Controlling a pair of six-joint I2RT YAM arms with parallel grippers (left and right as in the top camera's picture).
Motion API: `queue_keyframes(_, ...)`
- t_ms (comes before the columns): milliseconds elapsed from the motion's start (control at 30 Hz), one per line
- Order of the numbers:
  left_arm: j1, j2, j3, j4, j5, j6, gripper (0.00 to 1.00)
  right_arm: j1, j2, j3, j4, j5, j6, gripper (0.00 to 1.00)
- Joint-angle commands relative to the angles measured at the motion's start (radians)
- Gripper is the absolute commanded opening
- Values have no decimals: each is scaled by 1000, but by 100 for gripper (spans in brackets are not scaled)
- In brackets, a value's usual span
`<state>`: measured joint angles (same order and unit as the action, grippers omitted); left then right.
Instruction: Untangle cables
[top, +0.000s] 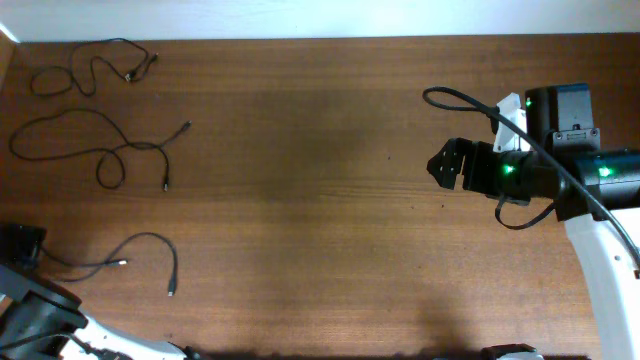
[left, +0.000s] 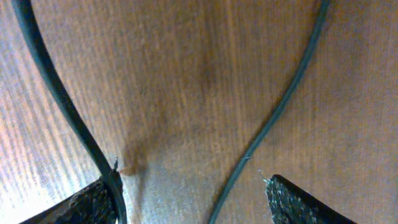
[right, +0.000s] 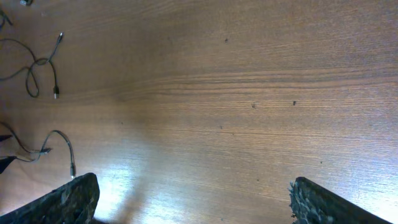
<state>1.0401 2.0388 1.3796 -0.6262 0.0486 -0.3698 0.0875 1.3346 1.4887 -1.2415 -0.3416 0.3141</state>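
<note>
Three cables lie apart at the left of the bench (top: 320, 200), none touching another: top cable (top: 93, 62) in the upper-left corner, mid cable (top: 125, 148) below it, low cable (top: 150, 236) at lower left. So the bundle reads as already split. The mid cable crosses itself, in a small loop at left-centre. Left gripper (left: 191, 182) sits low over the bench at the lower-left edge of the overhead view, jaws apart, gripping nothing I can see. Its wrist view shows two strands running up the frame. First strand (left: 56, 93) touches the inner edge of the finger (left: 87, 205) at lower left of the frame; second strand (left: 280, 106) passes free through the gap. Probably the tail of the low cable, but the view is too tight to be sure. Reads as a release or re-grab, keeping that cable clear of the others. Right gripper (right: 194, 180) hangs at centre-right of the overhead view, well apart from all cables, jaws wide and empty; likely parked out of the way. No obstacle between either arm and the cables.
</note>
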Motion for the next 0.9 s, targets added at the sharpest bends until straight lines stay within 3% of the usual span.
queue_keyframes(0,2,5,10,21,103,6,82,-3,-3,2,-1,-14,-3,99)
queue_keyframes(200,2,7,10,22,150,32,82,-3,-3,2,-1,-14,-3,99)
queue_keyframes(233,2,7,10,22,150,32,86,-3,-3,2,-1,-14,-3,98)
queue_keyframes(367,2,7,10,35,146,32,88,-3,-3,2,-13,-14,-3,98)
queue_keyframes(400,2,7,10,35,146,46,93,-3,-3,2,-15,-14,-3,98)
queue_keyframes(433,2,6,13,32,130,61,99,-3,-3,2,-18,-14,-3,98)
queue_keyframes(567,2,-12,60,-44,34,48,99,-3,-3,2,-25,-13,-4,98)
queue_keyframes(700,-1,-108,64,-83,20,33,99,-3,-3,2,-24,-13,-4,98)
queue_keyframes(733,-2,-156,64,-106,-18,-34,99,-3,-3,2,-25,-13,-10,98)
queue_keyframes(867,-6,-373,64,-117,117,-113,99,-3,-3,2,-27,-13,-30,98)
